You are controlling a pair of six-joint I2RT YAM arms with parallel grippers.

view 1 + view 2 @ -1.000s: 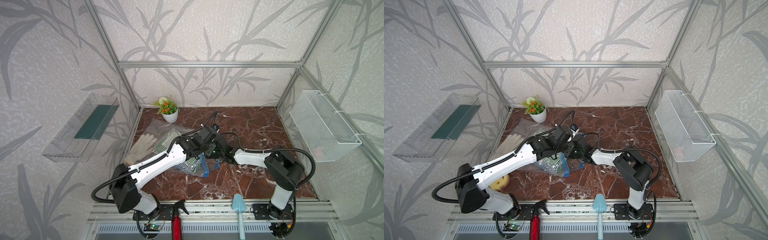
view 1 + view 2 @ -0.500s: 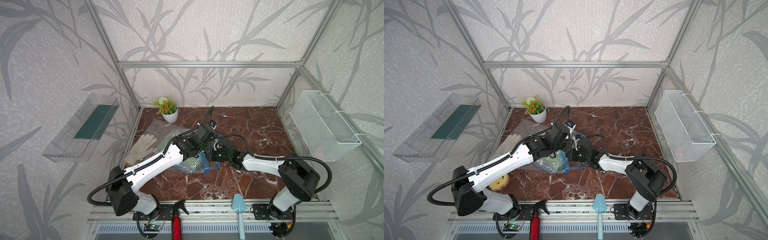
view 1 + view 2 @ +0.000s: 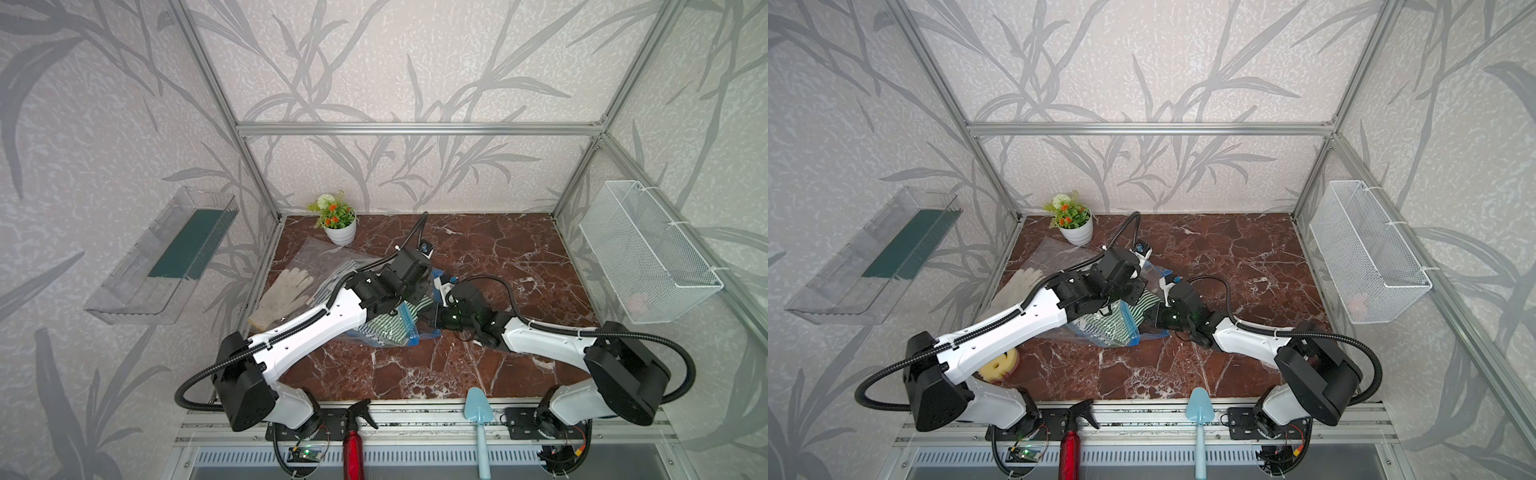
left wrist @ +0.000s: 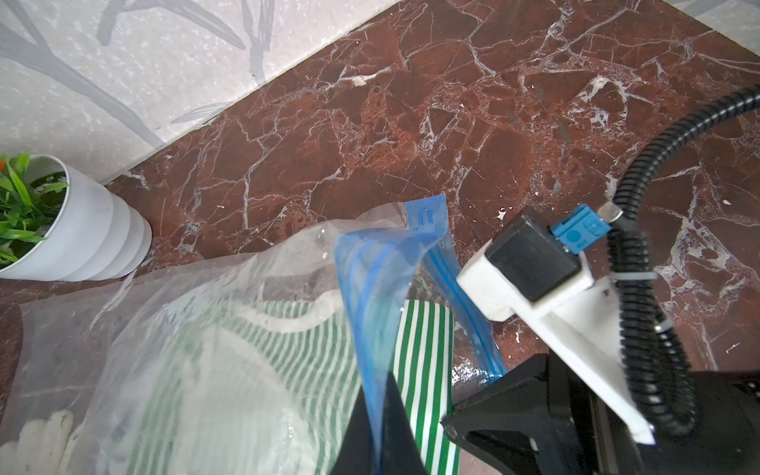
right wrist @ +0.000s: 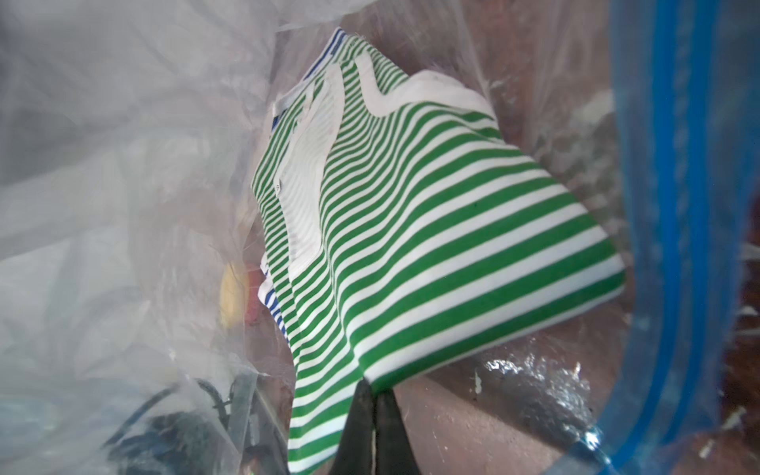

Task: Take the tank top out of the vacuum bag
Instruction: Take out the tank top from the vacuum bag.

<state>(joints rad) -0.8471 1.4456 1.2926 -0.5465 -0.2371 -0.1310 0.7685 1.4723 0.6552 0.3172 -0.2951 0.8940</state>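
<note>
In a top view the vacuum bag [image 3: 316, 259] lies at nine o'clock on the worktop [image 3: 519, 257], with the green-striped tank top [image 3: 415, 306] in its mouth. Left wrist: the left jaws clamp the bag's blue zip strip [image 4: 366, 296]. Right wrist: the right jaws pinch the tank top's corner. That shallow pinch could slip, or the bag could drag along.

Right hand [image 5: 372, 392] seemingly pulled tank top [image 5: 432, 230] outward.
</note>
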